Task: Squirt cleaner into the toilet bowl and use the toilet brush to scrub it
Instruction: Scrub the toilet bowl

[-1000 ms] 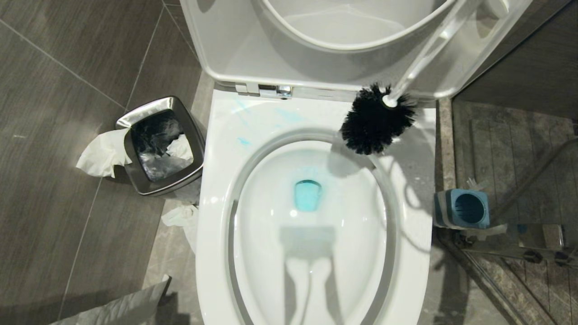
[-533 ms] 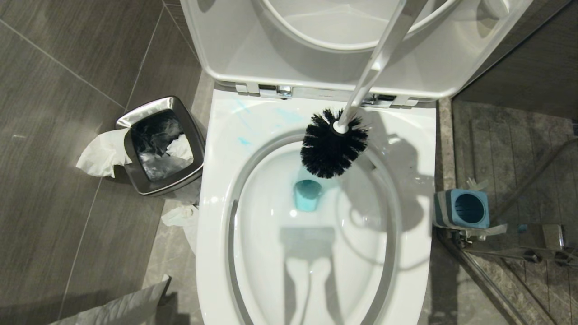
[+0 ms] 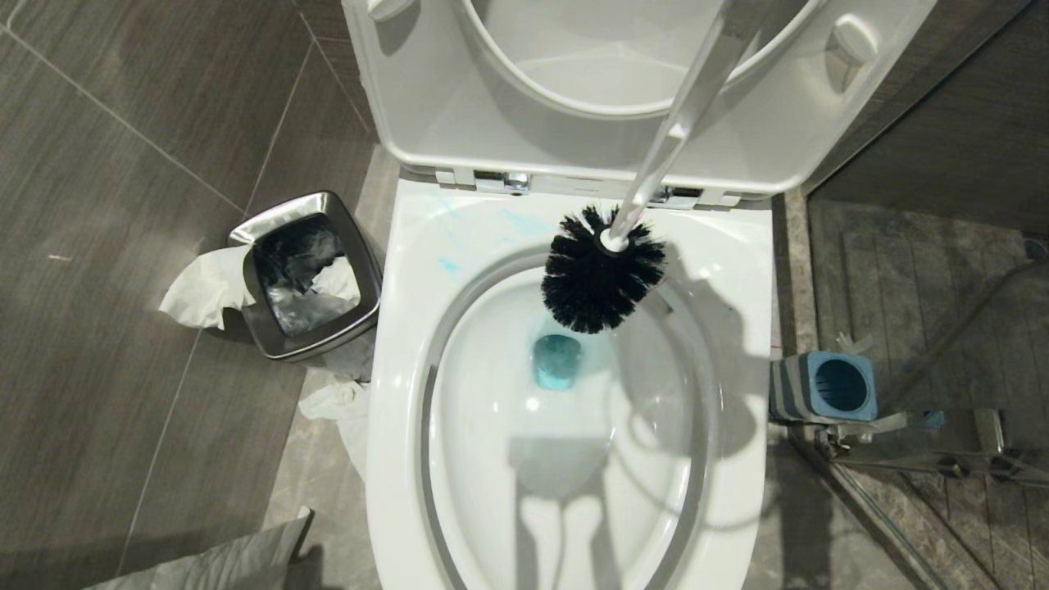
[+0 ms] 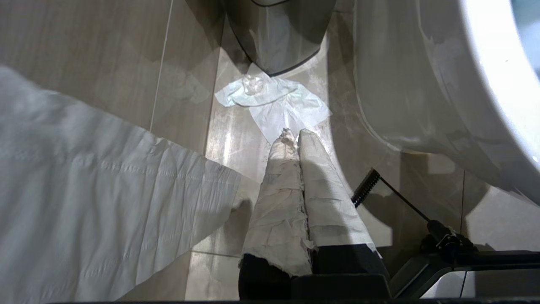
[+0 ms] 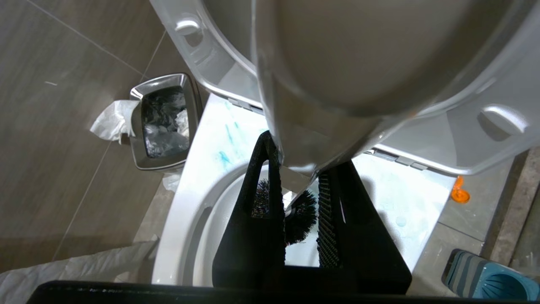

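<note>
Overhead, right gripper (image 5: 295, 177) clamped on the toilet brush (image 3: 605, 279) handle, bristles above the toilet bowl (image 3: 393, 393) and blue cleaner (image 3: 557, 360); left gripper (image 4: 295, 137) closed, empty.

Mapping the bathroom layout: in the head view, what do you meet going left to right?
Tissue hanging from the steel waste bin → blue cleaner in the toilet bowl → grey brush holder with blue top.

Steel waste bin (image 3: 310, 276), crumpled tissue (image 3: 205, 288)
</note>
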Motion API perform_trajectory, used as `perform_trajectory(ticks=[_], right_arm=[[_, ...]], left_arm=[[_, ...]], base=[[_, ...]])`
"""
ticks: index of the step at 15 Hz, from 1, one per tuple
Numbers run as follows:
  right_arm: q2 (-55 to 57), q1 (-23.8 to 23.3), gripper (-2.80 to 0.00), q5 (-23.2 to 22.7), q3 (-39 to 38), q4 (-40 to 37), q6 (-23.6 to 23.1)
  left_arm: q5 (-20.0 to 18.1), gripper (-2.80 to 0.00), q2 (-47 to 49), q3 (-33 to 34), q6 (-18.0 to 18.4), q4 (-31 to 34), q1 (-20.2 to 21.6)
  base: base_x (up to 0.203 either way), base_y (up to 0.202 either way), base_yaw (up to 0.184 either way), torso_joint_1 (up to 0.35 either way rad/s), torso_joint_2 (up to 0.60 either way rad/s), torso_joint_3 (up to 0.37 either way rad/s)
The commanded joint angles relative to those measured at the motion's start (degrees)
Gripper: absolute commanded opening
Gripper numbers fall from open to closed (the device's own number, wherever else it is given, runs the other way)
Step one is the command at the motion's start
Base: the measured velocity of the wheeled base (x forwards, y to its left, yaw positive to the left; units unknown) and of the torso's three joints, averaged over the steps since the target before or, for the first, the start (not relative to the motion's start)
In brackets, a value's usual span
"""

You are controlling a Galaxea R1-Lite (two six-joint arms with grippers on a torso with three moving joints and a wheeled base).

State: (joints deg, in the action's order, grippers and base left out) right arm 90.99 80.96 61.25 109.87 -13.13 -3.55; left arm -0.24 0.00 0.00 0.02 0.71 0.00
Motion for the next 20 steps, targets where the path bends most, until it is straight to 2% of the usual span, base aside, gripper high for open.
perform_trajectory(ticks=[1, 13, 16, 20], right_arm=[[-0.02, 0.17, -2.8, 0.55, -0.01, -0.05, -0.06], [-2.59, 0.08, -2.8, 1.24, -0.31, -0.23, 0.65], [-4.27, -0.37, -2.8, 2.1, -3.95, -0.23, 1.85], [-3.42, -7.36, -2.8, 1.73, -5.84, -0.15, 4.95]], left_arm=[[-0.02, -2.8, 0.09, 0.09, 0.06, 0.0, 0.0], [-0.02, -2.8, 0.09, 0.09, 0.06, 0.0, 0.0], [-0.02, -2.8, 0.09, 0.09, -0.02, 0.0, 0.0], [-0.02, -2.8, 0.09, 0.09, -0.11, 0.0, 0.0]], base=[[0.0, 0.0, 0.0, 0.007, 0.0, 0.185], [0.0, 0.0, 0.0, 0.004, 0.0, 0.203], [0.0, 0.0, 0.0, 0.001, 0.0, 0.206], [0.0, 0.0, 0.0, 0.001, 0.0, 0.205]])
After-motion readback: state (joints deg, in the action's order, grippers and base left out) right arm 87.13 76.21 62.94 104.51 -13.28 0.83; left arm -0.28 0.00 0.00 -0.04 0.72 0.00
